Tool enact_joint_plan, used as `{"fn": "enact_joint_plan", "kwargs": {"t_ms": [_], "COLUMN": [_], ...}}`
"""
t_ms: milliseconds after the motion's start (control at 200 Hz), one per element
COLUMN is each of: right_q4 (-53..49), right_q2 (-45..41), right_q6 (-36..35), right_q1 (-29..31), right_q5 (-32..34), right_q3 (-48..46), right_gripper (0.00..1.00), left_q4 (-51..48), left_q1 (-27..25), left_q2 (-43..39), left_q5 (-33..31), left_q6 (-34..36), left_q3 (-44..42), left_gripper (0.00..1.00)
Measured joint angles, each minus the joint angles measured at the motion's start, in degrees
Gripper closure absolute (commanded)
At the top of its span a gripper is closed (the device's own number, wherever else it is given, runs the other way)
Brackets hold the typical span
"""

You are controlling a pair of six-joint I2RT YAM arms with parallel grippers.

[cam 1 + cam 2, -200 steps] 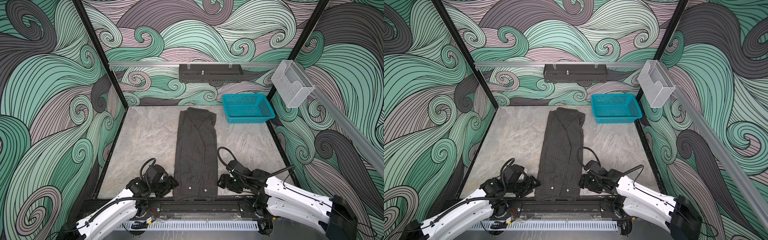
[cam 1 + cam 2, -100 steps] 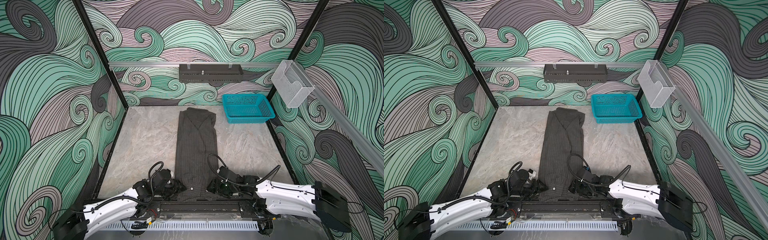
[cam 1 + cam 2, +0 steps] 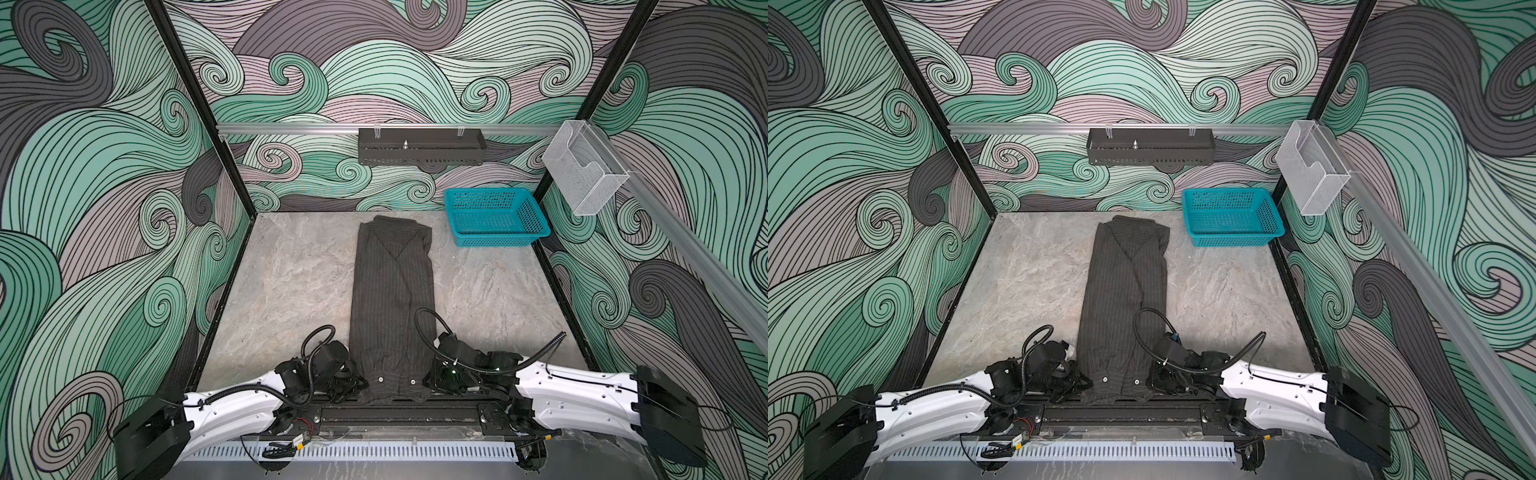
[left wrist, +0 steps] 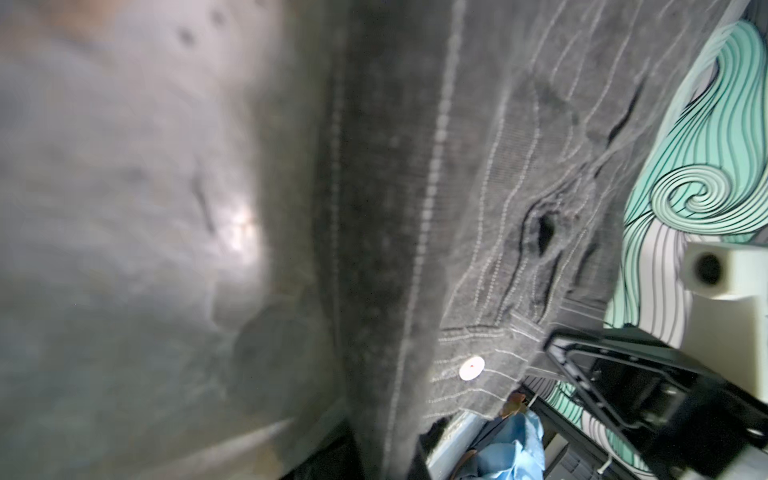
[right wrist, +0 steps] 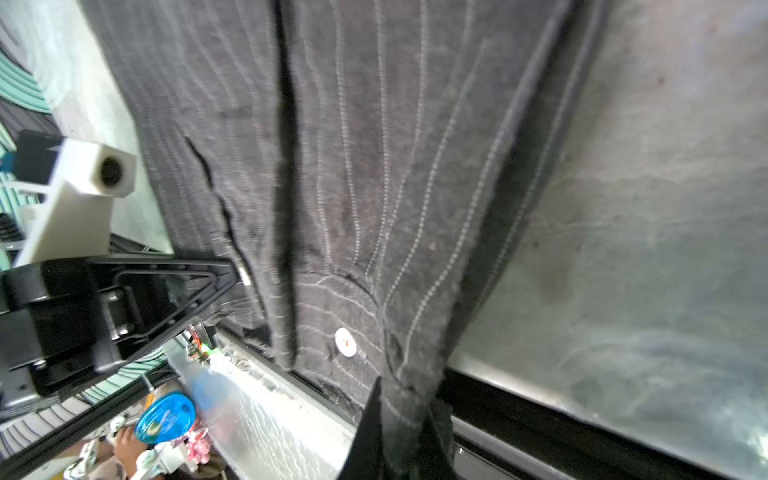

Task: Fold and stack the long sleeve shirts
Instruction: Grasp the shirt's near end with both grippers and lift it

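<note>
One grey marbled surface point(image 3: 291, 282) noted, boxed in by swirl-patterned walls point(image 3: 83, 208). Found a single long sleeve shirt point(image 3: 390, 291) lying flat down its middle as a long narrow strip, dark with pale pinstripes, collar at the far end, bottom edge at the near rim. Spotted a teal mesh basket point(image 3: 494, 240) at the far right, near the collar end yet apart from it. Caught the left hand point(image 3: 354, 381) pressed together on the near left corner of the shirt, pinching cloth. Saw the right hand point(image 3: 430, 380) likewise closed on the near right corner, fabric gathered into its grip in the right wrist view. Counted two whitish buttons point(image 3: 380, 379) close to the near edge, between the hands.
</note>
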Motion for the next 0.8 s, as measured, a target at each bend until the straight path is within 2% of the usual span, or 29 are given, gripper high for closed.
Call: {"fn": "enact_joint_plan", "kwargs": {"t_ms": [270,340,415,485,610,801], "right_q4": [-5.3,-7.4,-9.3,-10.7,-12.7,-17.5], "right_q2": [-2.5,-4.5,-7.0,-9.4,-10.7,-5.3], "right_q6": [0.9,1.4,1.6,1.3,0.0,-4.4], "right_q1": [4.7,5.3,5.3,4.2,-1.2,-12.7], "right_q5": [-1.5,-1.5,-1.0,-0.8,-1.4,-4.6], "right_q3": [1.0,1.9,3.4,5.3,9.3,17.3], "right_gripper": [1.00,1.00,0.95,0.95,0.97,0.96], "left_q4": [-4.1,-6.8,-9.6,-11.1,-13.0,-13.3], "left_q1": [-9.8,-10.7,-10.8,-10.7,-6.4,7.6], "left_q2": [-3.1,-5.5,-8.7,-11.7,-13.9,-7.9], "left_q5": [-3.5,-4.5,-7.1,-9.6,-11.0,-6.0], "left_q6": [-3.8,-4.4,-4.8,-4.7,-3.4,2.0], "left_q3": [0.9,2.1,4.4,6.7,11.4,18.2], "left_gripper": [1.00,1.00,1.00,1.00,1.00,1.00]}}
